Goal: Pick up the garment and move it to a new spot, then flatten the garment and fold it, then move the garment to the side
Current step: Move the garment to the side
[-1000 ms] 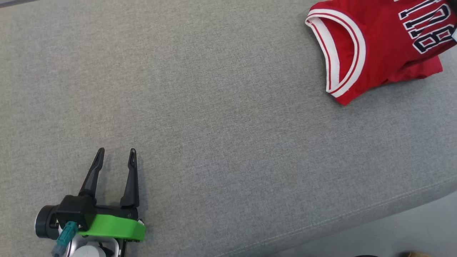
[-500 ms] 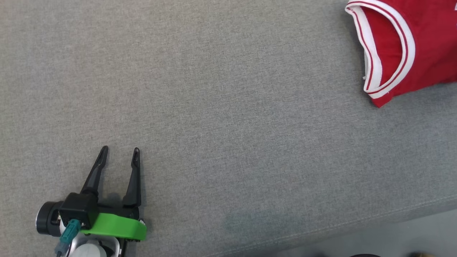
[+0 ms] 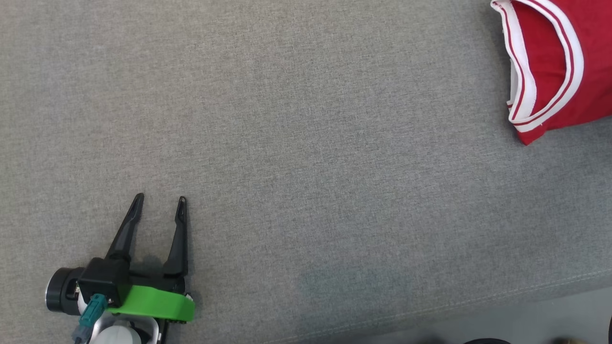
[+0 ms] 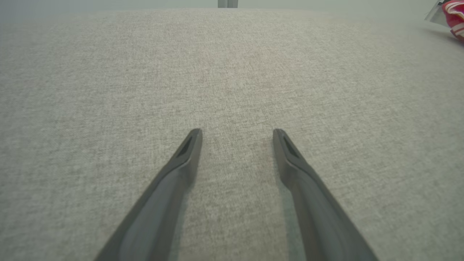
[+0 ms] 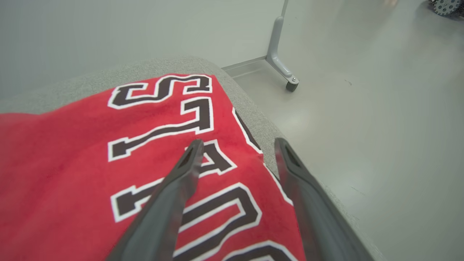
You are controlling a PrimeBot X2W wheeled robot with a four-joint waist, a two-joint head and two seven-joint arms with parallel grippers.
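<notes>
I had the red jersey (image 3: 559, 71) at the top right of the head view, lying on the grey cushion (image 3: 306, 143) and cut off by the frame. A wide white band with thin red stripes ran round its opening. From the right wrist I read dark block letters outlined in white across flat red cloth. The right gripper (image 5: 237, 143) hung over it with its fingers spread wide and nothing between them, one above the lettering, the other above the cushion's rim. The jersey's edge lay just beside that rim. Past it the floor (image 5: 362, 108) dropped away, with a metal leg (image 5: 281, 61) on a caster. The left gripper (image 3: 160, 203) sat low at the near left, also spread wide and empty, well apart from the jersey. Bare fabric ran between them, and a seam (image 3: 478, 298) marked the near edge.
</notes>
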